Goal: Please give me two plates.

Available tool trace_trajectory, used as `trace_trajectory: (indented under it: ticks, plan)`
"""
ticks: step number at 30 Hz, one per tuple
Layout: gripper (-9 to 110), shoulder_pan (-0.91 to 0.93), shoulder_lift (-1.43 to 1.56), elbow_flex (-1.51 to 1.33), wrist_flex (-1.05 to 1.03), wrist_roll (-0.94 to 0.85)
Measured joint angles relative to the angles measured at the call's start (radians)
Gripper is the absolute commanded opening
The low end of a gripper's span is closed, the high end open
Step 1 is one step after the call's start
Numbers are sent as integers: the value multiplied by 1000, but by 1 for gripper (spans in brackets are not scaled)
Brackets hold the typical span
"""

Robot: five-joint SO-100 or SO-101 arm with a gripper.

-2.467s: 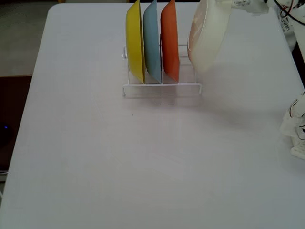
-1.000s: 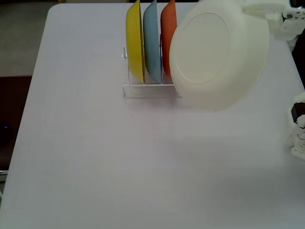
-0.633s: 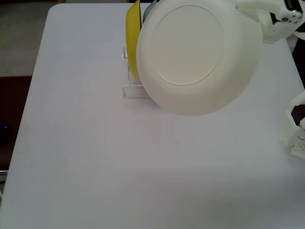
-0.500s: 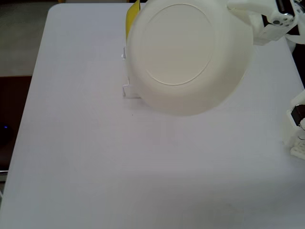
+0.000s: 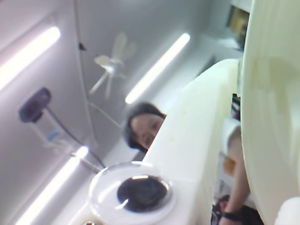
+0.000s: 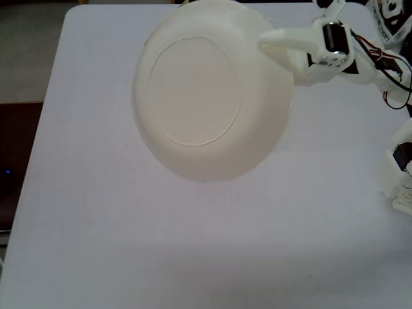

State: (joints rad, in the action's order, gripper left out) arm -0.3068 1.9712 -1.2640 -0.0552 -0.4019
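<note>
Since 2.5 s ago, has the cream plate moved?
Yes. The cream plate has swung left and toward the camera, away from the table's right edge.

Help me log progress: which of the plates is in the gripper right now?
The cream-white plate, held at its rim by the gripper, underside facing the fixed camera. It hides any other plates.

The arm reaches in from the fixed view's upper right, its gripper (image 6: 275, 46) clamped closed.

One cream-white plate (image 6: 193, 109), one table (image 6: 96, 225).
</note>
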Motion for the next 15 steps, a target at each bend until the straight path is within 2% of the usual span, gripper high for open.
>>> trace_trajectory:
  ticks: [15]
  plan:
    - [0,0,-31,-25,35,-37]
